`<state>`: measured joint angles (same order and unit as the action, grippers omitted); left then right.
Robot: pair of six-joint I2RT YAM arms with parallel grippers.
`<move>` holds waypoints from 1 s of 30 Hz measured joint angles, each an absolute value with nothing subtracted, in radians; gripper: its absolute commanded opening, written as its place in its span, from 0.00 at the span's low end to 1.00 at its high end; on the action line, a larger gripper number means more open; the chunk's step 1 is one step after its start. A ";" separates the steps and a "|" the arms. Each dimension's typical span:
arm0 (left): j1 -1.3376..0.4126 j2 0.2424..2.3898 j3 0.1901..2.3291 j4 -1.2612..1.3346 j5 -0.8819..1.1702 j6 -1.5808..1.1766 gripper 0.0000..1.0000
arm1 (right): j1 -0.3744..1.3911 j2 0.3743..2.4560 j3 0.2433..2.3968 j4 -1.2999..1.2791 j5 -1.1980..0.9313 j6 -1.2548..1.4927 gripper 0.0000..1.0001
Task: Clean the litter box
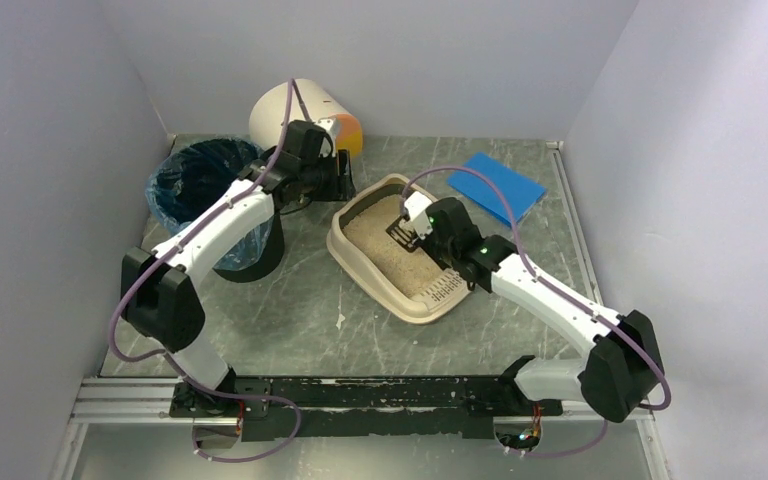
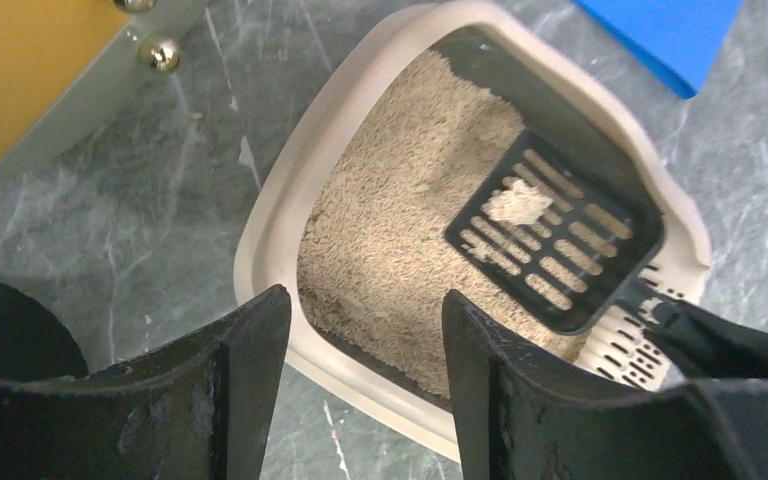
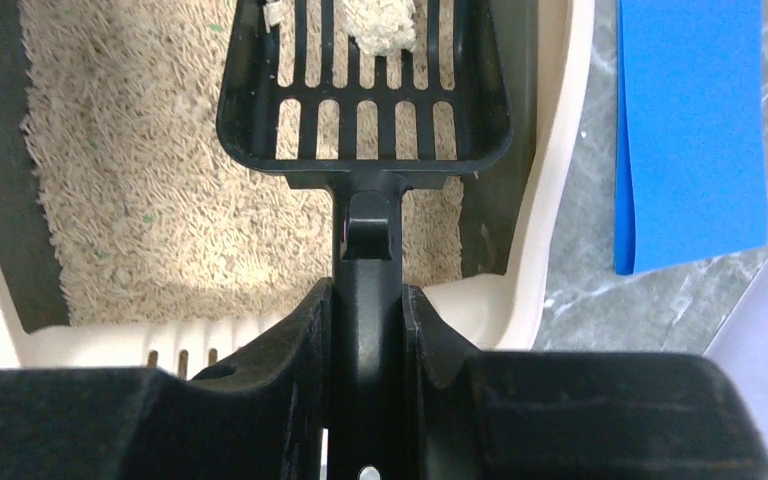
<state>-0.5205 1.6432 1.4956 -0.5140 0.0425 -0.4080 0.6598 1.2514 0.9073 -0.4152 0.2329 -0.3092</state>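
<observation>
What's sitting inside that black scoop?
A pale clump lies in the black scoop, on its slotted floor. The right claw holds the scoop over the litter box. The litter right underneath shows only through the slots; the rest is covered.

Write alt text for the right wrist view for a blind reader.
The right gripper is shut on the handle of a black slotted scoop, which holds a pale clump over the litter in the beige litter box. A blue sheet lies beside the box.
</observation>
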 measured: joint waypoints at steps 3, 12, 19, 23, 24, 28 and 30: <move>-0.519 1.671 1.493 -0.527 0.039 -0.399 0.63 | 0.639 1.271 0.953 -0.512 0.216 -0.329 0.00; -0.519 1.736 1.461 -0.529 0.022 -0.376 0.58 | 0.641 1.352 1.028 -0.653 0.211 -0.403 0.00; -0.518 1.760 1.437 -0.525 0.019 -0.377 0.57 | 0.680 1.496 1.052 -0.656 0.255 -0.427 0.00; -0.518 1.760 1.431 -0.522 0.019 -0.378 0.56 | 0.691 1.517 1.051 -0.571 0.242 -0.429 0.00; -0.518 1.761 1.428 -0.519 0.019 -0.378 0.55 | 0.693 1.526 1.050 -0.538 0.239 -0.425 0.00; -0.518 1.762 1.391 -0.502 0.019 -0.383 0.53 | 0.698 1.573 1.036 -0.407 0.226 -0.397 0.00; -0.518 1.763 1.375 -0.499 0.019 -0.386 0.53 | 0.698 1.598 1.028 -0.345 0.215 -0.375 0.00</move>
<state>-0.5182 1.7626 1.3746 -0.4988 0.0193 -0.3859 0.6979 1.5982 1.0283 -0.3447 0.2153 -0.3748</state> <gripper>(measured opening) 0.539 0.263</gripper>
